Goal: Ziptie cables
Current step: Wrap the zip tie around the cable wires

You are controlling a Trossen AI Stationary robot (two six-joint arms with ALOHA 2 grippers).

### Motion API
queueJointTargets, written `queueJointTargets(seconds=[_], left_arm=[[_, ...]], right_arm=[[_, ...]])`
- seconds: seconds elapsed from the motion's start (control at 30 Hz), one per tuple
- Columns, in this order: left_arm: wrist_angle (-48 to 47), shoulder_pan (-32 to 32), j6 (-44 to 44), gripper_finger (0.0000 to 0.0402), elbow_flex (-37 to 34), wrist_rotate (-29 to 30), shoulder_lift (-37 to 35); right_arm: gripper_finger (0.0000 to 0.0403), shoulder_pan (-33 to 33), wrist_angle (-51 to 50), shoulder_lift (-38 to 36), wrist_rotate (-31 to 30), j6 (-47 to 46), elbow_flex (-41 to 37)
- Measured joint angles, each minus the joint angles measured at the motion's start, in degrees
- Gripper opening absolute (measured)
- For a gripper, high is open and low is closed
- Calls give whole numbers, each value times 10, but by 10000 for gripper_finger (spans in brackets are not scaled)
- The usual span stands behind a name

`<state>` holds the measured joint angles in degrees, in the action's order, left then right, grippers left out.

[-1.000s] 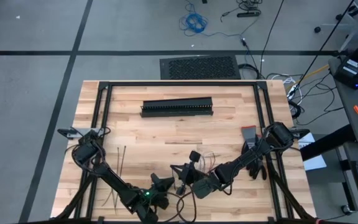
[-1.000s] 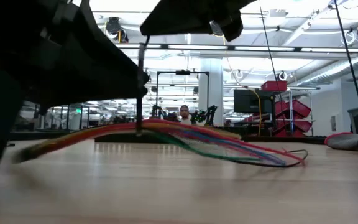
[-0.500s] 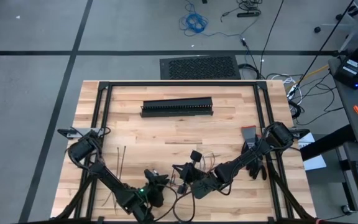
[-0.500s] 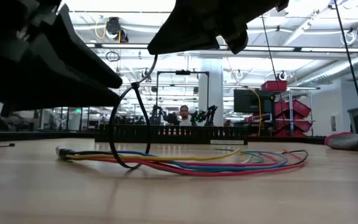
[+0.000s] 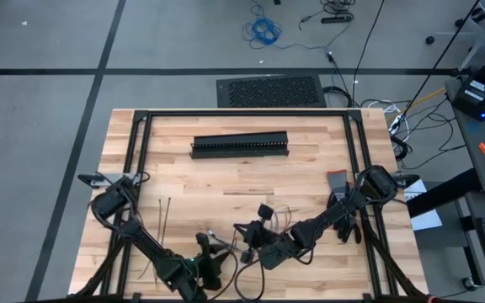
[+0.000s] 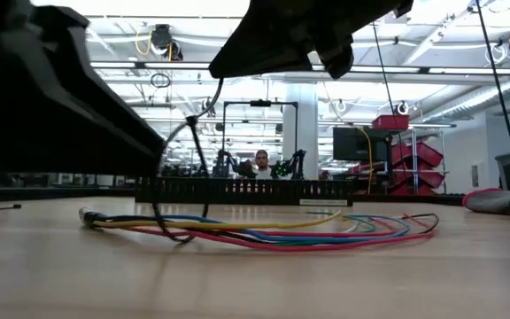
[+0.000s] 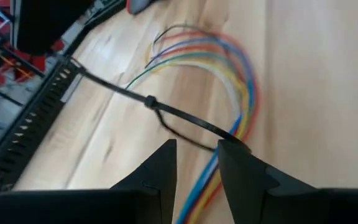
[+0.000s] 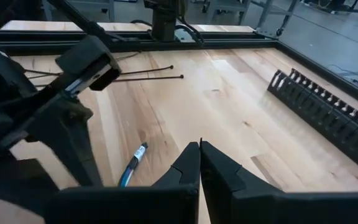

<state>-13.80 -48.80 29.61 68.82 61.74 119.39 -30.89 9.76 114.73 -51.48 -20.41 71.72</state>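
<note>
The cables [image 6: 308, 235] lie flat on the table as a loose multicoloured bundle, also seen in the left wrist view [image 7: 244, 93]. A black ziptie [image 7: 149, 101] makes a wide slack loop [image 6: 158, 182] round the bundle near its plug end. My right gripper [image 8: 199, 149] hangs above the loop near the table's near edge [image 5: 244, 232], shut on the ziptie's tail. My left gripper [image 7: 194, 155] stands open just left of it [image 5: 205, 246], low over the loop and the cables. My right gripper pinches the ziptie's tail [image 6: 219, 86] between its shut fingers, coming from the table's right and slanting down. The strap runs down from the fingers to the ziptie's head [image 6: 190, 120]. The loop hangs slack round the cables, its bottom at the table. Whether a finger [image 7: 232, 149] of my left gripper touches the loop, I cannot tell.
A long black slotted duct [image 5: 240, 145] lies across the far middle of the table. Spare zipties [image 5: 165, 215] lie on the left side, seen in the right wrist view too [image 8: 148, 76]. Bare wood lies between the duct and the cables.
The cable bundle, raised off the table a second ago with the ziptie standing straight above it, has dropped flat onto the wood. The ziptie now hangs as a wide slack loop. My left gripper has stayed near the middle of the table's near edge and rolled.
</note>
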Motion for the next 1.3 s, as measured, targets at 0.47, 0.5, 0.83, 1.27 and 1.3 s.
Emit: queueJointTargets(seconds=[0.47,0.5,0.83,1.27,1.3], left_arm=[[-20,-7,9,116,-1,49,-53],[-21,-7,20,116,-2,50,-61],[73,-3,192,116,-97,49,-103],[540,17,-47,116,-200,-73,-103],[534,20,-47,116,-200,-77,-103]], right_arm=[[0,-16,37,39,-52,35,0],[0,-18,46,39,-69,57,0],[0,-28,147,39,-56,175,0],[0,-30,172,39,-38,233,0],[0,-30,174,39,-38,235,0]])
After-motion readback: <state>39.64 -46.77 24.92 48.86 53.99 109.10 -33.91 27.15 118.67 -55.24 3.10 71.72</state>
